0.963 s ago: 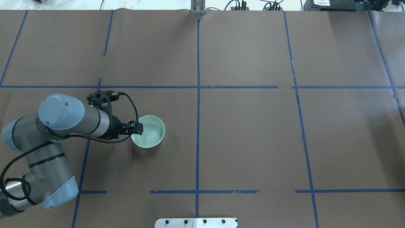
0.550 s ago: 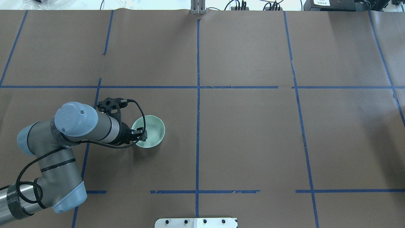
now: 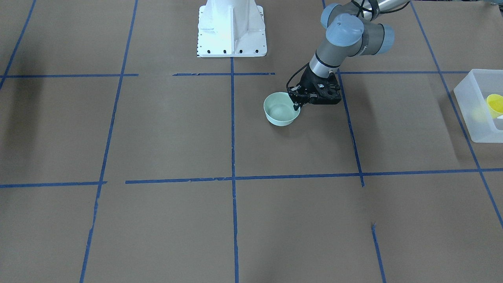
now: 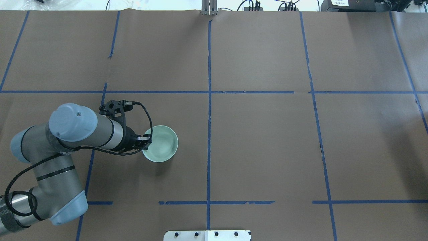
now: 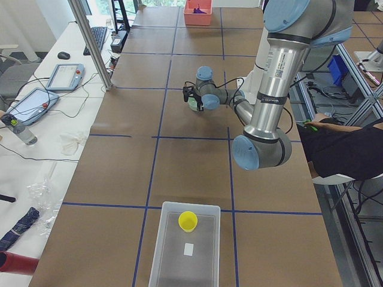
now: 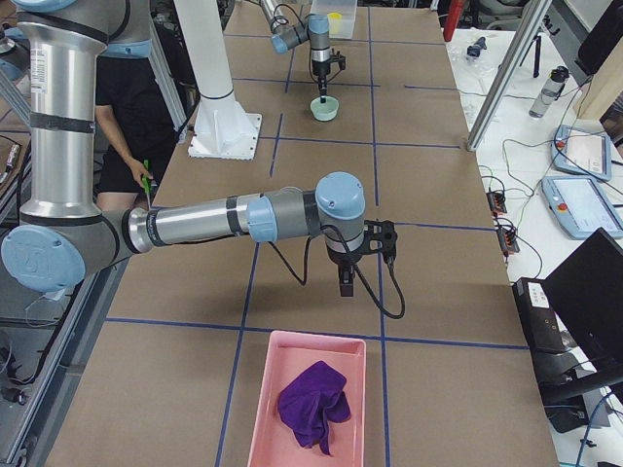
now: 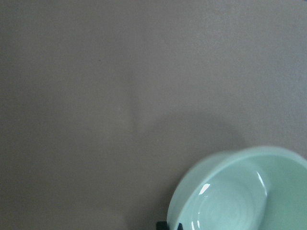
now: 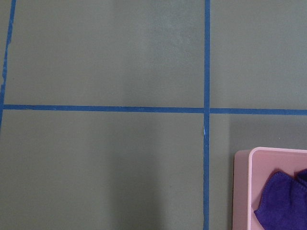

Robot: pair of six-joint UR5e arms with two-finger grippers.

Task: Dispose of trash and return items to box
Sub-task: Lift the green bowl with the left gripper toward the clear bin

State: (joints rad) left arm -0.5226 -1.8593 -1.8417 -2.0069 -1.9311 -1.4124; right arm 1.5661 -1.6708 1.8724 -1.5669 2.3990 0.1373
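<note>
A pale green bowl is on the robot's left half of the brown table. My left gripper is shut on its near rim, one finger inside, and holds it on the paper, not yet lifted. The front view shows the same grip on the bowl. The left wrist view shows the bowl at lower right. My right gripper hangs above the table by the pink tray; I cannot tell whether it is open or shut.
A clear plastic box holding a yellow cup stands at the table's end on the robot's left. A pink tray with a purple cloth stands at the opposite end. The white robot base is at the table's near edge.
The left gripper reached over the bowl's rim and closed on it. The bowl has now shifted slightly right and toward the robot, but is still on the paper.
</note>
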